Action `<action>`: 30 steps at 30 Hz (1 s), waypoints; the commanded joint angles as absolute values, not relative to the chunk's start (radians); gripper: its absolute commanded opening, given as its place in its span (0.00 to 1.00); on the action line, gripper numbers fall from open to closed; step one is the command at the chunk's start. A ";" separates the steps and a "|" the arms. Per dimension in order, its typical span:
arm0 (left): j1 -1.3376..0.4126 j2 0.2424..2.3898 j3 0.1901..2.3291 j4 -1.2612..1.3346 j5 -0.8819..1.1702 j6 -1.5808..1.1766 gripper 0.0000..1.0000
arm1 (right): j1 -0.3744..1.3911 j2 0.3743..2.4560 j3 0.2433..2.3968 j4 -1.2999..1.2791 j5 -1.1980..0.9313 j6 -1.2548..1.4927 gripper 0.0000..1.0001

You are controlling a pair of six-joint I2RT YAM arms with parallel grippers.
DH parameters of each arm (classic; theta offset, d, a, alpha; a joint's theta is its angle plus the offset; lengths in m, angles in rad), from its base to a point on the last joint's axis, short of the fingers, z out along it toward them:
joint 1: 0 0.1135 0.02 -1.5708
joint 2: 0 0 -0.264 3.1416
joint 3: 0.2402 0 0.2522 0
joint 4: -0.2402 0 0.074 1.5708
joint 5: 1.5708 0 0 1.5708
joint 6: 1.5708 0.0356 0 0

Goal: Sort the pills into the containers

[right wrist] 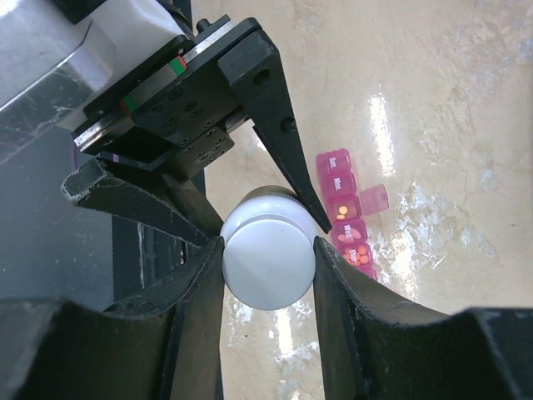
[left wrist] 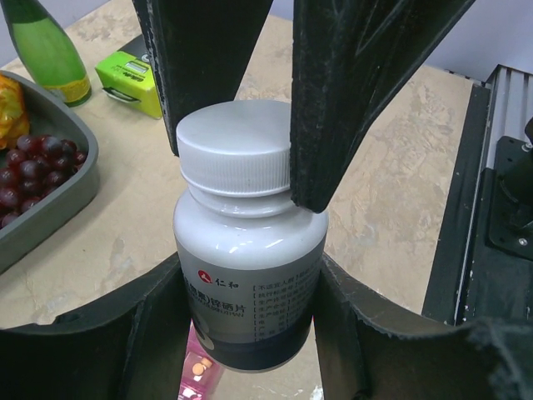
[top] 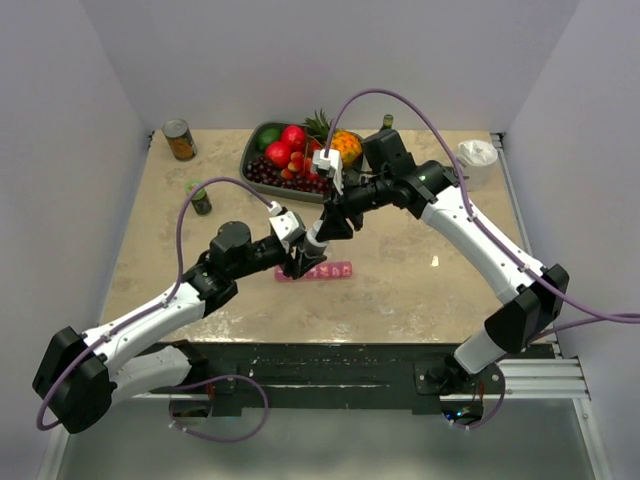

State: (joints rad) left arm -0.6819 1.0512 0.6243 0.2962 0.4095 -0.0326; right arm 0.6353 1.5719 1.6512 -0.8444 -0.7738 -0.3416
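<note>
A white pill bottle [left wrist: 250, 275] with a white screw cap [left wrist: 236, 146] hangs in the air between both grippers. My left gripper [left wrist: 250, 333] is shut on the bottle's body. My right gripper [right wrist: 268, 250] is shut on the cap [right wrist: 268, 262], its fingers [left wrist: 333, 100] reaching in from the far side. The two grippers meet mid-table in the top view, the left gripper [top: 300, 262] below the right gripper [top: 335, 222]. The pink pill-organiser strip [top: 325, 270] lies on the table right under the bottle. It shows in the right wrist view [right wrist: 346, 217] with one lid [right wrist: 374, 198] open and orange pills [right wrist: 341, 207] in several compartments.
A grey tray [top: 262, 170] of fruit stands at the back centre. A tin can [top: 180, 140] is at the back left, a green-capped jar [top: 200, 197] left of centre, a white cup [top: 478, 155] at the back right. A green bottle [left wrist: 46, 50] and a green box [left wrist: 129, 79] are near the tray.
</note>
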 commanded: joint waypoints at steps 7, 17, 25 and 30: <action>-0.678 1.042 0.646 0.506 0.374 -0.043 0.00 | 0.647 1.606 1.661 -0.925 -0.902 -0.308 0.48; -0.677 1.019 0.606 0.472 0.382 -0.048 0.00 | 0.632 1.588 1.693 -0.976 -0.956 -0.380 0.64; -0.676 1.022 0.603 0.472 0.417 -0.055 0.00 | 0.626 1.566 1.700 -0.996 -0.951 -0.417 0.77; -0.676 1.025 0.603 0.482 0.437 -0.067 0.00 | 0.620 1.560 1.703 -1.000 -0.943 -0.423 0.76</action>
State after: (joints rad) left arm -0.6827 1.0424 0.5907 0.3424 0.4240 -0.0498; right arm 0.6186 1.5921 1.6711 -0.9360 -0.9077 -0.4133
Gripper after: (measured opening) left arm 0.573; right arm 0.771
